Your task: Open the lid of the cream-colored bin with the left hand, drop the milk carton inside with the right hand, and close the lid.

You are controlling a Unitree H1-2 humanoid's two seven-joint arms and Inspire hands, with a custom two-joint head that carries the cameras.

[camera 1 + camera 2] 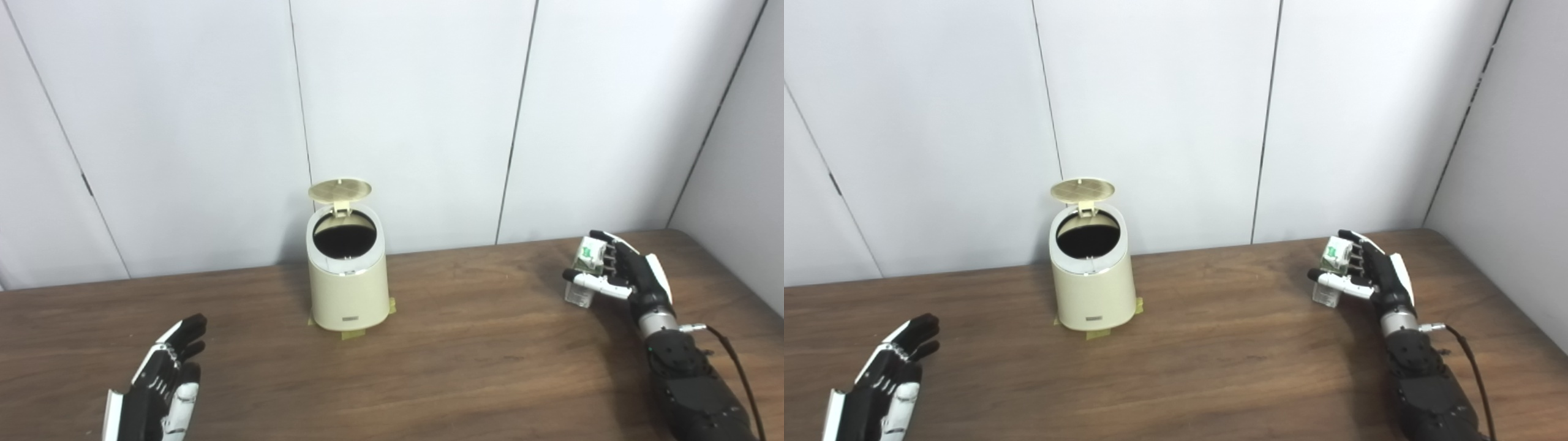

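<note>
Our right hand [618, 269] has its fingers and thumb wrapped around the milk carton [587, 269], whose base sits at the table [490, 355]. Well off to that hand's left stands the bin [347, 285], its lid [340, 189] tipped up and the mouth dark. Our left hand [162, 383] hovers with fingers together and partly curled, holding nothing, the bin ahead of it to its right.
</note>
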